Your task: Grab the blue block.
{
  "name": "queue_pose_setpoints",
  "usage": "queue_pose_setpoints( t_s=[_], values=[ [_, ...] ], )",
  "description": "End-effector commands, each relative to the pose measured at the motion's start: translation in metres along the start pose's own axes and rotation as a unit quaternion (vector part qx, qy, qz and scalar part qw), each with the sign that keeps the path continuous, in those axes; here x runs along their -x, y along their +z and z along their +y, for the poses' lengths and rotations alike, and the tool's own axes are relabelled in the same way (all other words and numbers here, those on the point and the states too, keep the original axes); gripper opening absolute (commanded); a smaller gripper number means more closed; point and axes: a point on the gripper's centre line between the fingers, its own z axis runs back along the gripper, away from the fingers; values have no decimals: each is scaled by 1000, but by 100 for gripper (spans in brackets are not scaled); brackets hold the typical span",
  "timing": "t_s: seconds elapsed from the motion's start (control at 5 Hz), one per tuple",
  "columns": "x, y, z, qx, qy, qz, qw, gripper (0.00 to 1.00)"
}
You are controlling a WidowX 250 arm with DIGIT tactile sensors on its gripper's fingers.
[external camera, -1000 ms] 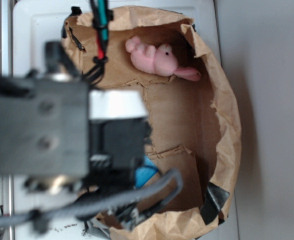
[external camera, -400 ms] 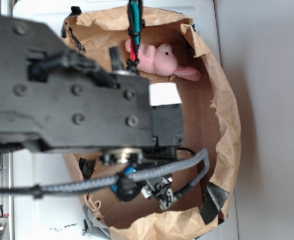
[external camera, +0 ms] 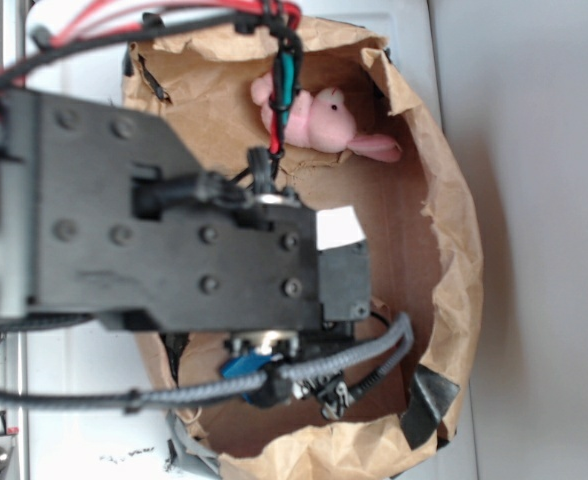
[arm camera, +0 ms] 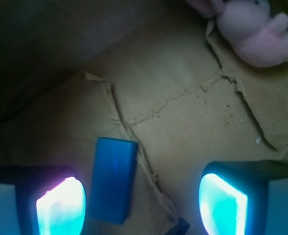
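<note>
Cardboard box floor [arm camera: 193, 122] | one blue block [arm camera: 112, 178] | one pink plush toy [arm camera: 254, 29]

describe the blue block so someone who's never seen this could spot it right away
Look inside the brown paper-lined box, on its torn cardboard floor. In the wrist view the blue block lies flat between the open gripper fingers, closer to the left one. It is a smooth, hard-edged blue slab, unlike the soft pink plush in the far corner.

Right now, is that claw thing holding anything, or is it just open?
Gripper: open, holding nothing. The blue block lies on the cardboard just inside one finger, not clamped.
</note>
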Motion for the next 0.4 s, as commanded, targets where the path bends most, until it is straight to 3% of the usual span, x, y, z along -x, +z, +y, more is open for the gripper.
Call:
queue_pose_setpoints(
  t_s=[0.0,0.2],
  values=[
    [4,-22,-16,11,-27,0,1000,100],
    [8,-32,-28,16,-34,9,999,100]
  ],
)
